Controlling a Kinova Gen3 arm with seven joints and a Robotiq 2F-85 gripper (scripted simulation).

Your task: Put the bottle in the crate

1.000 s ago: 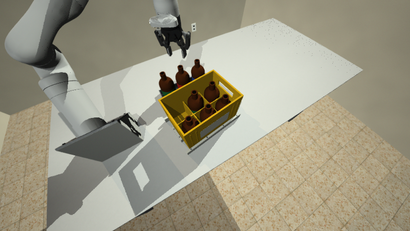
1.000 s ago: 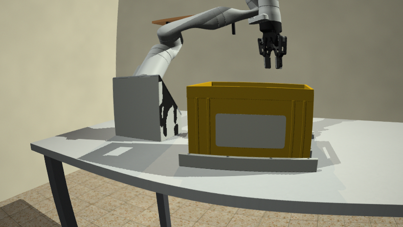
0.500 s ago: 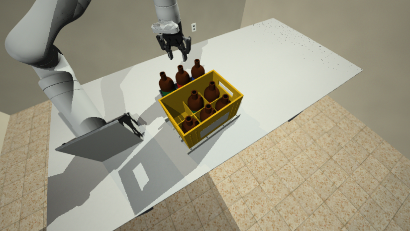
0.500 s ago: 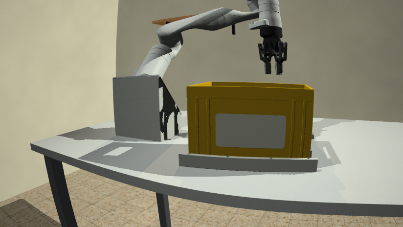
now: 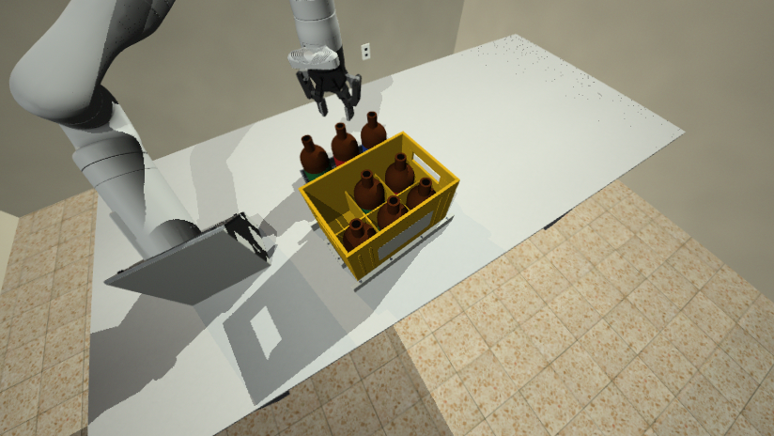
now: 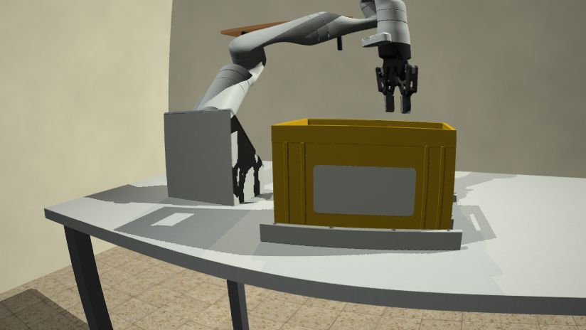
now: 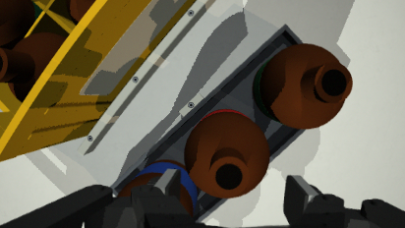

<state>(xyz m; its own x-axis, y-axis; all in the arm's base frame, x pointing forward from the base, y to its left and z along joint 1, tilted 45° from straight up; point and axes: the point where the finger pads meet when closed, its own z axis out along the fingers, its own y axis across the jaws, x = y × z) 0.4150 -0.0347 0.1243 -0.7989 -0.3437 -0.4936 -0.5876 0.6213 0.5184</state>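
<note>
Bright, even light. Hard-edged shadows fall on the table (image 5: 541, 118) beside the crate (image 5: 403, 232). Sharp focus; no glare.

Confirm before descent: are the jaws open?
Open: the gripper holds nothing, above the tray bottles.

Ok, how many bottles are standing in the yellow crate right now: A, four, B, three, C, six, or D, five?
D: the top view shows five brown bottles in the crate, and its sixth slot, at the corner nearest the tray's green-banded bottle, has none.
</note>
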